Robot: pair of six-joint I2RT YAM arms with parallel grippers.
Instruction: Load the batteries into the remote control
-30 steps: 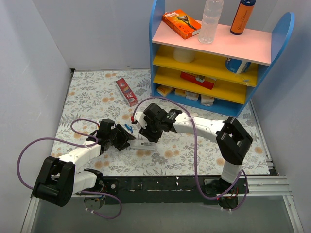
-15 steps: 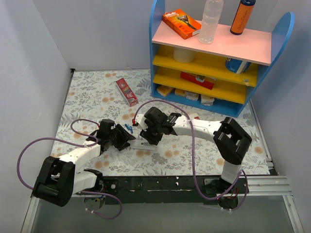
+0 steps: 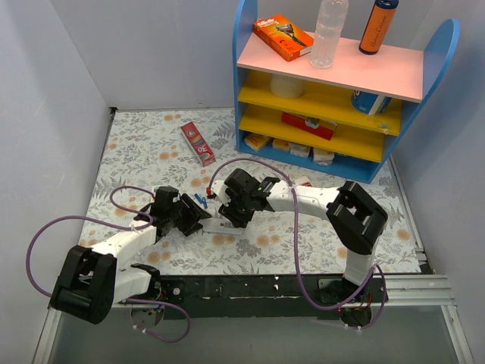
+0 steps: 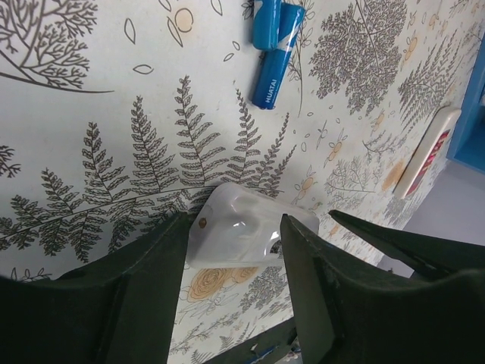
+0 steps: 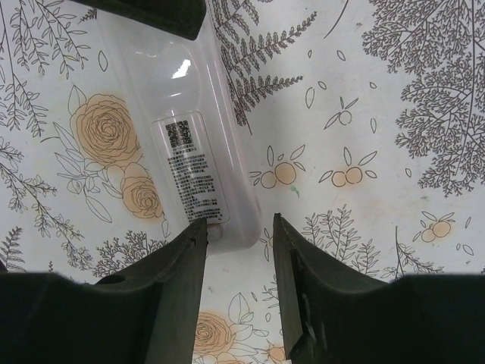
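The remote control [image 3: 225, 226] lies on the floral mat, white, back side up with a printed label [image 5: 195, 168]. My left gripper [image 3: 198, 218] is open, its jaws standing either side of the remote's rounded end [image 4: 242, 231]. My right gripper [image 3: 227, 214] is open just above the remote's other end, which lies between its fingertips [image 5: 189, 250]. Two blue batteries [image 4: 271, 53] lie side by side on the mat just beyond the left gripper; they also show in the top view [image 3: 200, 201].
A red printed box [image 3: 198, 142] lies at the back of the mat. A blue and yellow shelf [image 3: 341, 91] with boxes and bottles stands at the back right. A small white object [image 3: 303, 180] lies behind the right arm. Grey walls close both sides.
My right arm has come down a little over the remote. The left arm, the remote and the batteries have not moved.
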